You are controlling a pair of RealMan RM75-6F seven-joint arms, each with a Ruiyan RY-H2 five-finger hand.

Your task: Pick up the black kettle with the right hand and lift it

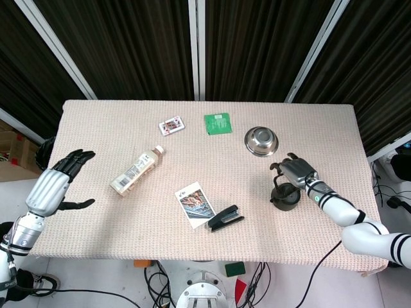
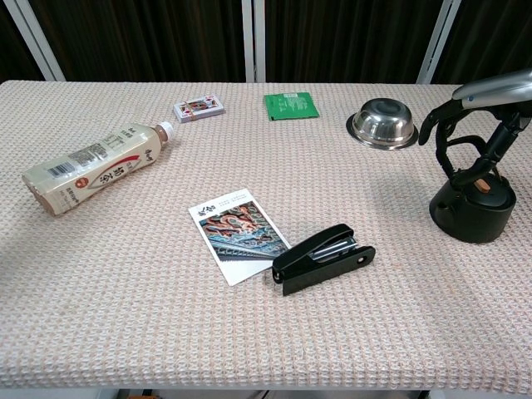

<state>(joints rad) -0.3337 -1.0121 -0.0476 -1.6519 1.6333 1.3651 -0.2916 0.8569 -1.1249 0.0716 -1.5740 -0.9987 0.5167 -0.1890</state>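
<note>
The black kettle (image 1: pixel 286 197) (image 2: pixel 471 208) stands upright on the woven table cover near the right edge. My right hand (image 1: pixel 297 172) (image 2: pixel 470 116) hovers right over its arched handle (image 2: pixel 455 158). The fingers curl down on the handle's left side and the thumb on its right, with gaps still showing between them and the handle. The kettle's base rests on the cover. My left hand (image 1: pixel 51 186) hangs over the table's left edge, fingers spread and holding nothing; only the head view shows it.
A steel bowl (image 1: pixel 260 140) (image 2: pixel 382 125) sits just behind the kettle. A black stapler (image 1: pixel 225 218) and a picture card (image 1: pixel 194 203) lie mid-front. A bottle (image 1: pixel 136 171) lies on its side at left. Playing cards (image 1: pixel 171 126) and a green packet (image 1: pixel 217 122) lie at the back.
</note>
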